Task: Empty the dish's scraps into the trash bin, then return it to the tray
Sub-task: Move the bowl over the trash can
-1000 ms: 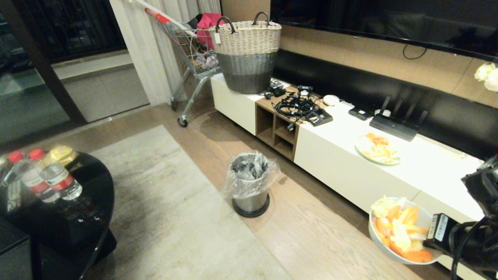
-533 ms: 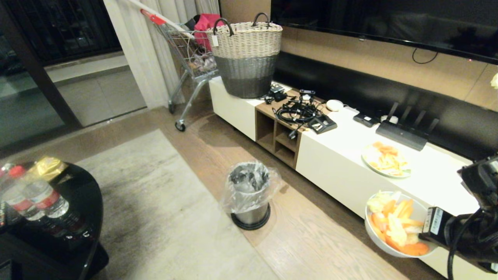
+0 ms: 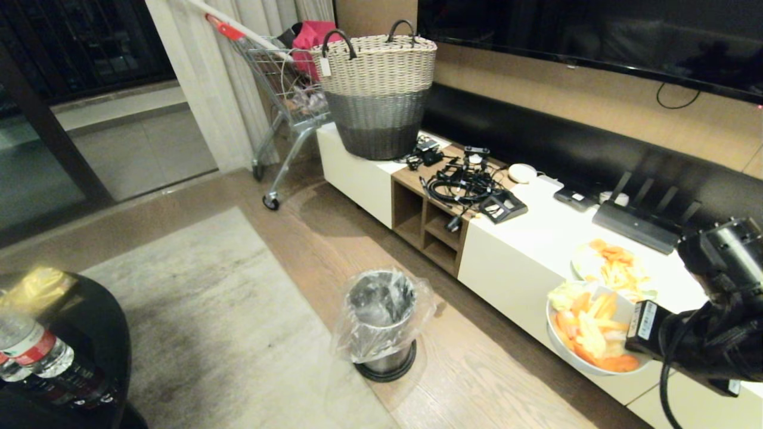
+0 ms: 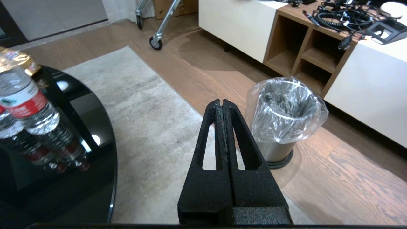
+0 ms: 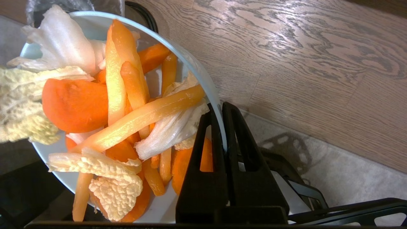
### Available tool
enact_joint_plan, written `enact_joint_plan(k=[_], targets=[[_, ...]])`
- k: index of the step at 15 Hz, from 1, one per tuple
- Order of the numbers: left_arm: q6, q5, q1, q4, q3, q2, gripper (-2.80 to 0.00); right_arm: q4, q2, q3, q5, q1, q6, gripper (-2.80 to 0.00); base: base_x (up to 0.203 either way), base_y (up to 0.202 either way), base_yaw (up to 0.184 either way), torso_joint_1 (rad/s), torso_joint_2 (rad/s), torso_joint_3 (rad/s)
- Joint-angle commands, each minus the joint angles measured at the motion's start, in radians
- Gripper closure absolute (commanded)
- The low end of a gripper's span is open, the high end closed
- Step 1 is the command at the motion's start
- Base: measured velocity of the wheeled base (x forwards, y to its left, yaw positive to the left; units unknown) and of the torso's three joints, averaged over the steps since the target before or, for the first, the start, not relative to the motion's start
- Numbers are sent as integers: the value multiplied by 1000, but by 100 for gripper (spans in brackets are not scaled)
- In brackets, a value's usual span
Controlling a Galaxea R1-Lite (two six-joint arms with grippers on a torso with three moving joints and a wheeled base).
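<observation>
A: Two grippers; which one carries the load?

B: Right gripper [image 5: 219, 109], closed on the dish's [image 3: 572, 356] rim, beyond the cabinet's [image 3: 524, 250] front edge. Left gripper [image 4: 222, 105] closed, empty.

A: Risk?

B: Scraps [image 3: 590, 328] may spill on the floor short of the trash bin [image 3: 381, 325].

No words or numbers clear enough to read. Water bottle [image 4: 27, 103] on black table, near left: red-and-white label, small green mark, print too blurry. Second bottle [image 3: 36, 351] there too: red band, print blurry. White sticker [image 3: 642, 319] on right gripper [image 3: 633, 333], beside dish [image 3: 587, 363]: dark lines of print, too small. White tag [image 3: 325, 67] hanging on woven basket [image 3: 378, 95], far: looks blank.
</observation>
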Motion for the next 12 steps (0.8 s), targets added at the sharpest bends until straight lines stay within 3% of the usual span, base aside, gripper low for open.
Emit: enact_joint_plan(k=[1, 12], targets=[[0, 0, 1, -1, 0, 0, 0, 3, 11, -2, -1, 1, 6, 0, 0, 0, 0, 0, 0, 0], [-1, -1, 1, -1, 0, 0, 0, 6, 8, 0, -2, 7, -20, 0, 0, 0, 0, 0, 0, 0]])
